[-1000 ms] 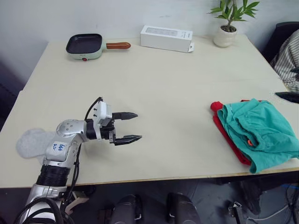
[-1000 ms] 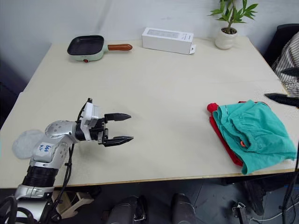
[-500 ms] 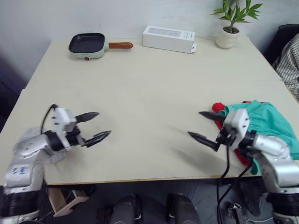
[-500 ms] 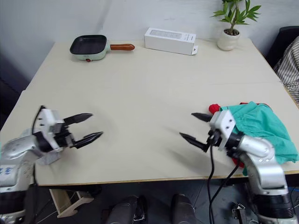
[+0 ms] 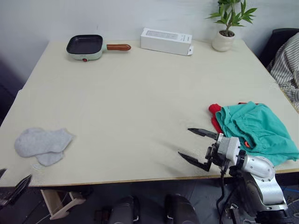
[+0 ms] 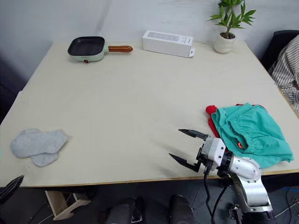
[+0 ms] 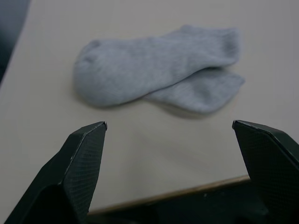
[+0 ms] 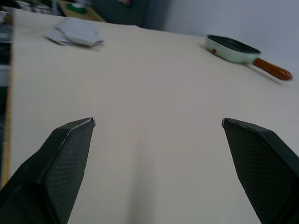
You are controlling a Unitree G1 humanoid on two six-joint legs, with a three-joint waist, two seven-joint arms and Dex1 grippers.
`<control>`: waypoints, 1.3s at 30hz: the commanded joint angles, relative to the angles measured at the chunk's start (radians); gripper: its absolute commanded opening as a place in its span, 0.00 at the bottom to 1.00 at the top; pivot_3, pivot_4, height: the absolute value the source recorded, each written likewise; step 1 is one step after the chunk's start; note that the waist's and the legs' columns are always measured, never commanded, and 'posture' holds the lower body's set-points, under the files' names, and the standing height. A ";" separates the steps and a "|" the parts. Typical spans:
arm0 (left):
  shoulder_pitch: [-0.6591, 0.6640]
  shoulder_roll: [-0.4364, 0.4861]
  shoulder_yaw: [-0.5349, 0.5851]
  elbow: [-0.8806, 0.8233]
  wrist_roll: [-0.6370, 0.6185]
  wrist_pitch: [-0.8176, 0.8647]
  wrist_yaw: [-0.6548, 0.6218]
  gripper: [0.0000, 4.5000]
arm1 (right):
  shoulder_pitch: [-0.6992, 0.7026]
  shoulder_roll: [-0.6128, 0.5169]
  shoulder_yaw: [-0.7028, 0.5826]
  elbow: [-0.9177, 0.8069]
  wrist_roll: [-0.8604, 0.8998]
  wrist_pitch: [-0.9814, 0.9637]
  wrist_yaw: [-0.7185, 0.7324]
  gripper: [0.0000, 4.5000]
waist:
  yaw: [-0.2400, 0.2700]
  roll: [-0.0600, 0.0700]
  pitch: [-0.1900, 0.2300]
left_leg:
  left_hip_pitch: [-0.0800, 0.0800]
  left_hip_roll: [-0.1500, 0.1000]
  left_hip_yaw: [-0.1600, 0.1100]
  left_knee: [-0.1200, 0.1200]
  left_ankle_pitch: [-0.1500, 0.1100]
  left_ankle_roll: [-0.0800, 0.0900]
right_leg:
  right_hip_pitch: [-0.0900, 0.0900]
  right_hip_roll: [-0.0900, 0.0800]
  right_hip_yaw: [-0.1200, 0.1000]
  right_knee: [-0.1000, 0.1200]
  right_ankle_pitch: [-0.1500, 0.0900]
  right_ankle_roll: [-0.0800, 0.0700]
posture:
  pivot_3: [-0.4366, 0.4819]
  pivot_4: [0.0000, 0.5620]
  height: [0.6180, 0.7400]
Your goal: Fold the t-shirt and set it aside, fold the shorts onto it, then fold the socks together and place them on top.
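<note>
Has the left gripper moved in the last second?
Yes. The left gripper has pulled back off the table toward the robot, now below its near edge, uncovering the socks.

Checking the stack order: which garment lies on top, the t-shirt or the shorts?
The shorts. The teal fabric covers most of the red t-shirt, which only peeks out along the pile's left edge.

readable text: none
white box (image 5: 167, 40): faint print on top face, too small to read
other labels: none legible
</note>
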 commanded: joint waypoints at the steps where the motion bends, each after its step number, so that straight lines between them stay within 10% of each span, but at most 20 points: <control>1: 0.084 -0.010 0.076 0.043 -0.011 0.015 0.044 1.00 | 0.004 -0.009 0.009 -0.006 0.059 -0.022 0.054 0.99 | -0.001 -0.002 -0.001 | 0.001 0.000 0.000 0.000 -0.001 0.000 | 0.001 0.000 0.000 0.000 0.000 -0.001 | 0.48 0.27 1.00; 25: -0.142 0.274 -0.398 0.029 0.186 0.099 0.028 1.00 | -0.112 0.005 0.063 -0.013 0.055 0.034 0.009 0.99 | -0.007 0.000 -0.001 | 0.010 0.003 0.002 -0.013 0.001 -0.014 | 0.008 0.002 -0.003 0.002 -0.006 -0.012 | 0.48 0.27 1.00; 39: -0.314 0.289 -0.540 0.047 0.176 0.069 -0.026 0.02 | -0.039 -0.011 0.040 -0.036 0.027 0.023 -0.056 1.00 | 0.021 0.009 -0.002 | 0.014 0.004 0.002 -0.015 0.005 -0.014 | 0.008 0.001 -0.003 0.005 -0.008 -0.014 | 0.48 0.27 1.00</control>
